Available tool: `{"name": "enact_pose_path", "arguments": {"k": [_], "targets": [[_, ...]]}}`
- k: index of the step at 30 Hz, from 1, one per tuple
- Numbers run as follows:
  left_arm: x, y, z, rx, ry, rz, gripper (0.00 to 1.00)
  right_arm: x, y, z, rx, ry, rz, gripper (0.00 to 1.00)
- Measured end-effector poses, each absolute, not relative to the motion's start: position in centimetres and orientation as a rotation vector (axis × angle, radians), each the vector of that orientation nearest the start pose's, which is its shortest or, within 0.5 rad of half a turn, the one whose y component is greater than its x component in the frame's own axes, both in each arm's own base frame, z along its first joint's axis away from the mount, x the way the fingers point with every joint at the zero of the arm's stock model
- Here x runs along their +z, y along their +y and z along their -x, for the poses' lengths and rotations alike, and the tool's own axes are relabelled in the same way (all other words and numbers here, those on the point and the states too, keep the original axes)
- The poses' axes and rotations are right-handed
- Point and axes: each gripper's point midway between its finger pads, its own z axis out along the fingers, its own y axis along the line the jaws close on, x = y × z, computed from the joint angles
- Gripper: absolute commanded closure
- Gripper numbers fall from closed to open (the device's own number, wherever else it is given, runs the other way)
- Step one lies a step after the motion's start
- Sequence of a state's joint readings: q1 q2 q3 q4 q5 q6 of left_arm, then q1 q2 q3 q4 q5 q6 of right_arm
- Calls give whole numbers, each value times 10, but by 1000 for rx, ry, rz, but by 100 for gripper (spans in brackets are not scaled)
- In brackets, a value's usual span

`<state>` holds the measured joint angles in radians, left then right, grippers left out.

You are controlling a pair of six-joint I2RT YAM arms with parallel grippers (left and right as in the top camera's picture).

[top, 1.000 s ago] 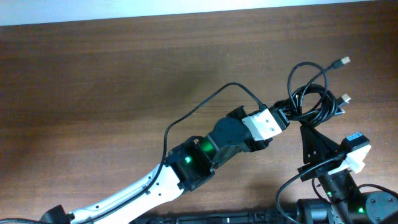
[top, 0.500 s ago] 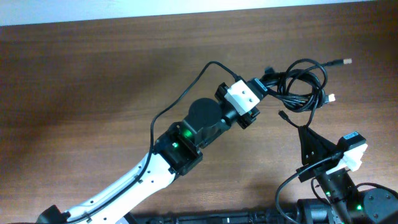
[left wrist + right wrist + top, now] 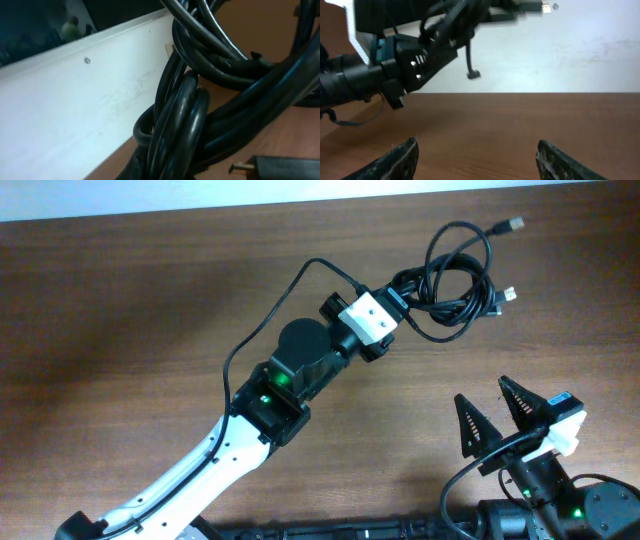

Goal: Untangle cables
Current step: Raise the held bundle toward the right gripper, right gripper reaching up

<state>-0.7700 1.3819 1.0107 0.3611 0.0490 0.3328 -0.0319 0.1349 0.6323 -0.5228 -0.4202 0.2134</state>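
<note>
The cables (image 3: pixel 455 275) form a bunched black bundle of loops near the table's far edge, with plug ends (image 3: pixel 514 224) sticking out to the right. My left gripper (image 3: pixel 403 293) is shut on the bundle's left side and holds it lifted. In the left wrist view the cables (image 3: pixel 185 115) fill the middle and right of the frame and hide the jaws. My right gripper (image 3: pixel 493 412) stands open at the near right, well apart from the bundle, with nothing between its fingers. In the right wrist view, the right gripper (image 3: pixel 477 157) faces bare table, and the cables (image 3: pixel 452 17) hang from the left gripper (image 3: pixel 422 55), one plug (image 3: pixel 474 75) dangling.
A white wall (image 3: pixel 560 55) runs along the table's far edge, just behind the bundle. The left arm (image 3: pixel 280 385) crosses the table diagonally from the near left, its own black wire (image 3: pixel 265 330) arching beside it. The brown wooden table (image 3: pixel 130 330) spreads to the left.
My left arm has carried the bundle up and away toward the far edge. My right gripper, shut beside the bundle before, now stands open in about the same place.
</note>
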Motion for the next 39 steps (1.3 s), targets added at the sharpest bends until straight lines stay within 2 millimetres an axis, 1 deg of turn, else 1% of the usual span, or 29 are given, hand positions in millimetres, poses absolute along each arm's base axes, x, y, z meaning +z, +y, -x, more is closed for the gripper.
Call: {"name": "enact_pose_path", "arguments": {"k": [4, 9, 12, 15, 17, 20, 24, 25, 26, 28, 30, 31, 33, 35, 37, 39], "targets": [[336, -331, -329, -285, 1282, -947, 100, 319, 67, -175, 486, 1591, 150, 26], [336, -331, -329, -191, 1219, -1019, 100, 343, 69, -163, 484, 1537, 173, 26], [337, -331, -329, -163, 1199, -1039, 100, 349, 69, -160, 482, 1524, 176, 26], [338, -331, -329, -128, 1171, -1063, 100, 348, 69, -160, 482, 1528, 174, 26], [341, -330, -329, -117, 1154, -1064, 100, 342, 68, -161, 479, 1555, 159, 26], [353, -328, -327, -132, 1133, -1027, 100, 328, 62, -163, 463, 1612, 118, 23], [370, -323, -321, -182, 1131, -965, 100, 326, 59, -164, 437, 1621, 115, 17], [374, -322, -320, -206, 1133, -940, 100, 326, 59, -164, 426, 1617, 123, 17], [381, -321, -319, -304, 1167, -858, 100, 328, 60, -164, 422, 1610, 133, 17], [380, -323, -317, -409, 1214, -812, 100, 336, 64, -163, 420, 1573, 176, 17], [375, -330, -309, -549, 1265, -793, 100, 345, 69, -160, 424, 1532, 223, 17], [374, -334, -305, -601, 1273, -798, 100, 346, 70, -159, 422, 1522, 239, 17], [373, -344, -290, -736, 1272, -836, 100, 351, 72, -158, 412, 1499, 269, 17], [372, -354, -271, -861, 1250, -903, 100, 358, 73, -157, 396, 1465, 296, 16], [372, -360, -255, -966, 1237, -956, 100, 365, 74, -156, 379, 1431, 315, 17], [371, -363, -243, -1044, 1231, -990, 100, 368, 75, -155, 374, 1413, 324, 17]]}}
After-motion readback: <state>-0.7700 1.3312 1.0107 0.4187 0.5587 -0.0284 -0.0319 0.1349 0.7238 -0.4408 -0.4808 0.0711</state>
